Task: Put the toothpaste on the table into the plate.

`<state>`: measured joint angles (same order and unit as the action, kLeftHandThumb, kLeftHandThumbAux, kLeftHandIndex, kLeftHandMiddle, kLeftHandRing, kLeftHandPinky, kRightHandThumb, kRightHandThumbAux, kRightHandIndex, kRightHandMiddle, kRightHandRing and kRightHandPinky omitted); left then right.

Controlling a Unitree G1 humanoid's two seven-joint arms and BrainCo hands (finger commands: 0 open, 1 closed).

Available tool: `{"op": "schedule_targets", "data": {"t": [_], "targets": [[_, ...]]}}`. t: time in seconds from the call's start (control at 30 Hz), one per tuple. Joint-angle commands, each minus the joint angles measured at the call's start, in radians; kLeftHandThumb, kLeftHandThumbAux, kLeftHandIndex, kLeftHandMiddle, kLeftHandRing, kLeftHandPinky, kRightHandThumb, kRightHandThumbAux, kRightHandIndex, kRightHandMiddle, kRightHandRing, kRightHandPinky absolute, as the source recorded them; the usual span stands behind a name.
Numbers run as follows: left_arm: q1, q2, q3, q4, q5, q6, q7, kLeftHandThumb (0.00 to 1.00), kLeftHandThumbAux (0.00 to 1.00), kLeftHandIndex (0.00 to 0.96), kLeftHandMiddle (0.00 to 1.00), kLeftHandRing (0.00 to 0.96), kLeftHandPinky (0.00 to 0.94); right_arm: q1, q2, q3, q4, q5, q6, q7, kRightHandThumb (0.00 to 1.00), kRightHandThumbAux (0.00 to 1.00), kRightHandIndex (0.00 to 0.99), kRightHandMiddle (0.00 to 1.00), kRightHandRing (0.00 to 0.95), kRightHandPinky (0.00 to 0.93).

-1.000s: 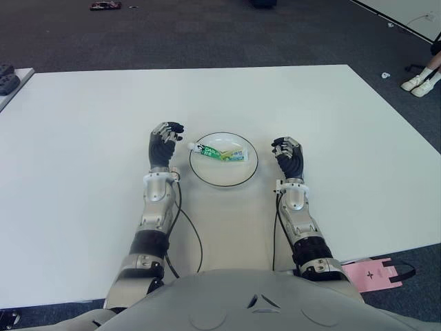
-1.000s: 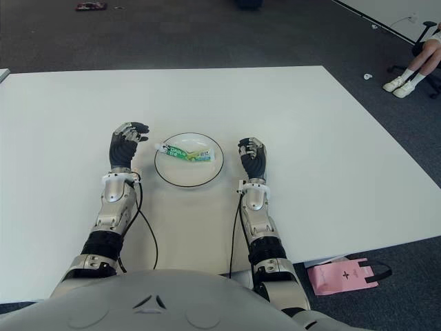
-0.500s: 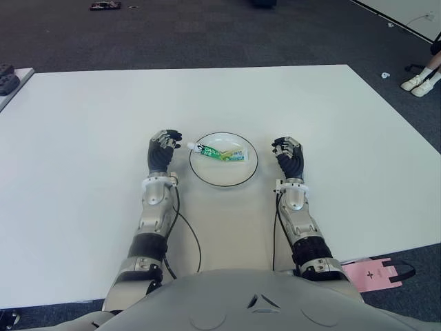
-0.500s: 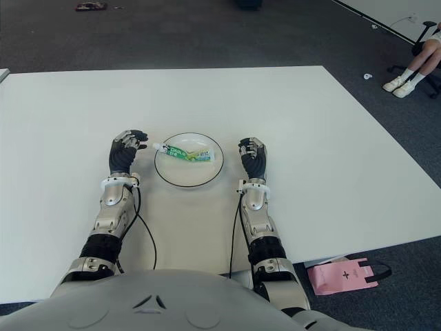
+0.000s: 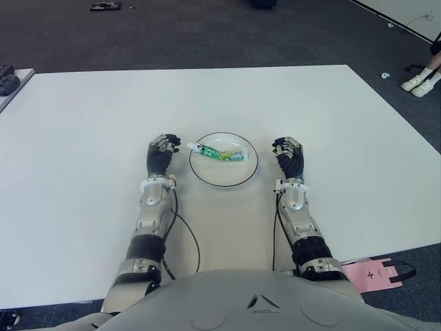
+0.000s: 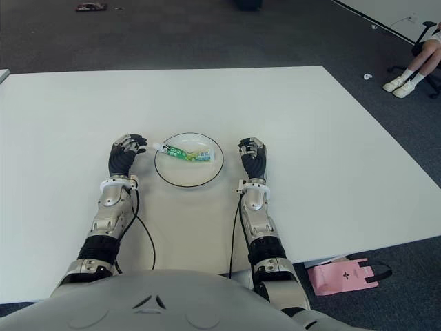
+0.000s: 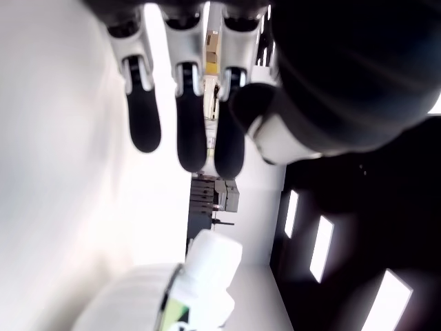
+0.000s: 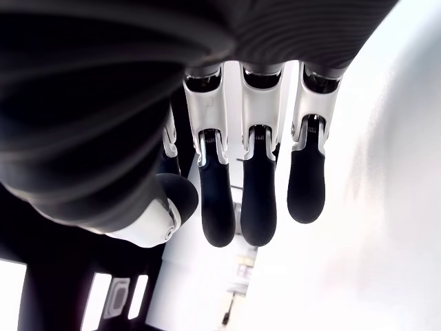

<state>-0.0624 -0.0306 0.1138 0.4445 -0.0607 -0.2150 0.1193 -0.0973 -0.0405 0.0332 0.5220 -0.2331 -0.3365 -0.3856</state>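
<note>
A green and white toothpaste tube (image 5: 220, 152) lies across the white, dark-rimmed plate (image 5: 224, 176), its white cap (image 7: 212, 258) poking over the plate's left rim. My left hand (image 5: 161, 152) is just left of the plate, close to the cap, fingers (image 7: 191, 131) relaxed and holding nothing. My right hand (image 5: 290, 156) shows just right of the plate, fingers (image 8: 259, 196) loosely curved and empty.
The white table (image 5: 83, 138) spreads wide on all sides. A pink bag (image 5: 375, 273) sits on the floor at the near right. A person's feet in white shoes (image 5: 420, 83) show at the far right. Dark objects (image 5: 7, 77) lie on another table at the far left.
My left hand has drawn back towards me from beside the plate's left rim and lowered. The toothpaste tube stays on the plate. The right hand has not moved.
</note>
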Motion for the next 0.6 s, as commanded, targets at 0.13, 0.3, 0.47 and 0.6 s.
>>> {"op": "schedule_targets", "data": {"t": [0.13,0.3,0.47,0.6], "targets": [[0.002,0.018,0.007,0.073,-0.007,0.078,-0.025,0.721,0.715,0.428,0.45,0.425,0.386,0.092,0.022,0.008,0.105,0.004,0.023,0.005,0.707,0.728,0.423,0.491,0.506,0.537],[-0.008,0.025,0.01,0.115,-0.016,0.079,-0.051,0.721,0.714,0.43,0.453,0.427,0.381,0.09,0.023,0.01,0.108,-0.004,0.025,-0.007,0.708,0.728,0.423,0.491,0.507,0.537],[-0.015,0.027,0.011,0.147,-0.024,0.071,-0.076,0.721,0.714,0.43,0.448,0.422,0.377,0.093,0.027,0.014,0.096,-0.007,0.033,-0.01,0.708,0.729,0.423,0.493,0.51,0.532],[-0.023,0.034,0.014,0.201,-0.031,0.037,-0.107,0.721,0.714,0.429,0.441,0.416,0.388,0.1,0.032,0.015,0.084,0.006,0.033,0.006,0.708,0.73,0.424,0.499,0.514,0.534]]}}
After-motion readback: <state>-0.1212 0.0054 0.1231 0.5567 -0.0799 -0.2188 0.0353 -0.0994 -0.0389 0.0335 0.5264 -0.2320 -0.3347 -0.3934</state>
